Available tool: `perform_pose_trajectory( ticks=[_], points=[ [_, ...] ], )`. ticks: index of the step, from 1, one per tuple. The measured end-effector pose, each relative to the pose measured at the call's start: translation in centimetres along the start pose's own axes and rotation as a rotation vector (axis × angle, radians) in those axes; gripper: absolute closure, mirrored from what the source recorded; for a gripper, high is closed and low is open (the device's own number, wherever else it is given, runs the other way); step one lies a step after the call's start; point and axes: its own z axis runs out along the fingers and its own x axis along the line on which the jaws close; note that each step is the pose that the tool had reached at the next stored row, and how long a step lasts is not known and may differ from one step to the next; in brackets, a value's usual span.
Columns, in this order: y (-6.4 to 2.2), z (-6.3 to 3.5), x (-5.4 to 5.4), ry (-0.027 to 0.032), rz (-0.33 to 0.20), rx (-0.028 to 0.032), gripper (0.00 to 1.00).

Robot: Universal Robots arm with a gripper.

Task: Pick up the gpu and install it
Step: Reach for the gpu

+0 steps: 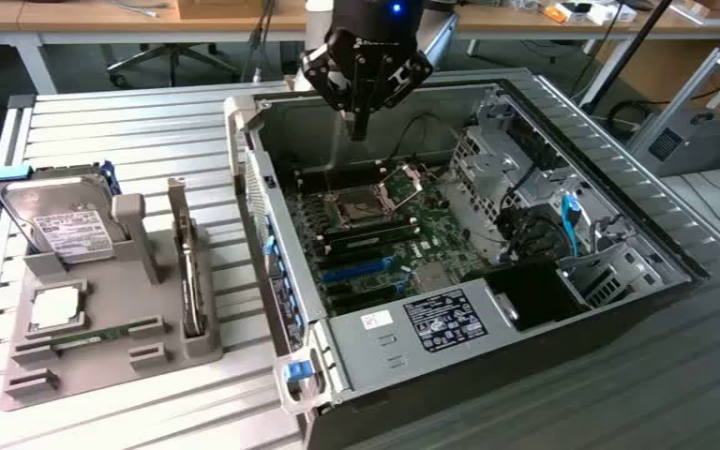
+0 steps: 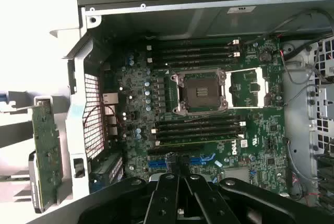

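The gripper (image 1: 357,129) is positioned at the upper centre of the exterior view, above the open computer case (image 1: 288,131) and over the far edge of the motherboard (image 1: 373,234). Its fingers are clenched together, and the gpu is not grasped. The gpu (image 1: 188,267) is located in the left part of the frame, stood on edge in a slot of the grey holder (image 1: 110,361), well apart from the gripper. The hard drive (image 1: 67,220) is seated near it in the same holder.
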Motion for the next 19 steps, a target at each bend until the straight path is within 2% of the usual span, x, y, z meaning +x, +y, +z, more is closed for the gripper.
perform_pose_trajectory(
  ticks=[13,17,19],
  points=[
    [-0.02,0.00,0.2,-0.0001,0.000,-0.0002,0.89],
    [-0.05,-0.02,0.7,0.0000,0.000,0.0000,0.89],
    [-0.10,-0.04,1.3,0.0000,0.000,0.0000,0.89]
  ],
)
